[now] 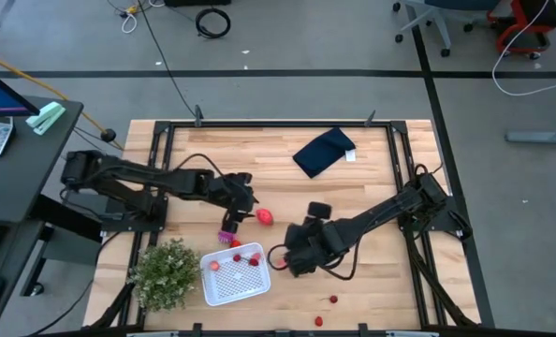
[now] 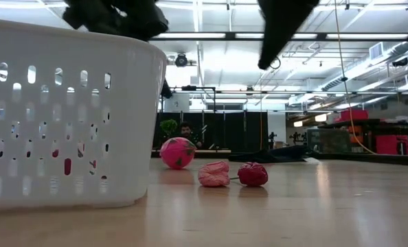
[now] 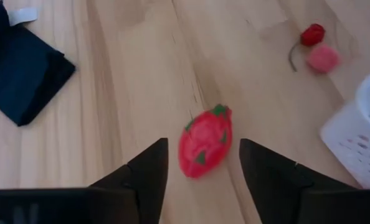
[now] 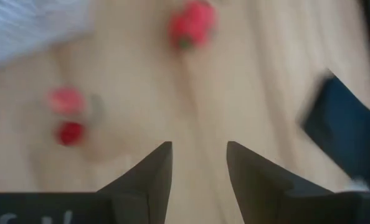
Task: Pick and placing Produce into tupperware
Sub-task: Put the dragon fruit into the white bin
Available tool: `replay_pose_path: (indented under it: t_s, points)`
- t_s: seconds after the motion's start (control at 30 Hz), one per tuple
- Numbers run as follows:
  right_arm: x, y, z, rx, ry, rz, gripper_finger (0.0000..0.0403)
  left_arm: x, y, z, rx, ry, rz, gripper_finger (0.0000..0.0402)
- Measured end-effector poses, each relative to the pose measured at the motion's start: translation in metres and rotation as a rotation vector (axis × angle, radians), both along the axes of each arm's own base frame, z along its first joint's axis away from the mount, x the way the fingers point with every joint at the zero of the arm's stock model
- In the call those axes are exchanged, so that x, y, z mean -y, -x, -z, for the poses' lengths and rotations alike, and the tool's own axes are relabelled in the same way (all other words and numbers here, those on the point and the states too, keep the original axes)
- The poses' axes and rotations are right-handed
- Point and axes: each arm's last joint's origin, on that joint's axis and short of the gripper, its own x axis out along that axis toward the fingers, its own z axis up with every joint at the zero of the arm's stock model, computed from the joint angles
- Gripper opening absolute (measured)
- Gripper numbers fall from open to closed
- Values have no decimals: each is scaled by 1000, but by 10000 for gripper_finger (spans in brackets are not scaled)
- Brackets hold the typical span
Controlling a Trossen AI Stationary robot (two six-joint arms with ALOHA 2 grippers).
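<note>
My left gripper (image 1: 248, 204) is open over the table's middle. Its fingers hang well above the red strawberry-like fruit (image 3: 205, 142), which lies on the wood (image 1: 264, 217); I see no touch. My right gripper (image 4: 199, 146) is open and empty, hovering right of the white perforated tupperware (image 1: 234, 273). The tupperware holds several small red fruits. A spiky magenta piece (image 1: 227, 236) lies at its far edge. A red and a pink cherry (image 3: 313, 34) lie near the right gripper. Two more small red fruits (image 1: 332, 300) lie near the table's near edge.
A green bushy plant (image 1: 166, 273) stands left of the tupperware. A dark navy folded cloth (image 1: 323, 150) lies near the far edge. A black frame rims the table. The right arm (image 1: 381, 213) reaches in from the right. Bare wood lies between the cloth and the fruits.
</note>
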Motion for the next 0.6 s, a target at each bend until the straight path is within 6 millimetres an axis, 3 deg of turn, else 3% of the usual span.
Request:
replay_pose_path:
  t_s: [0.17,0.33,0.6]
  points:
    - [7,20,7,-69,72,109,160,0,-13,19,-29,-2,1,233]
    - [15,45,13,-11,6,112,160,0,-17,35,-85,-11,8,250]
    - [50,111,-3,270,-54,106,160,0,-22,35,-48,-40,39,255]
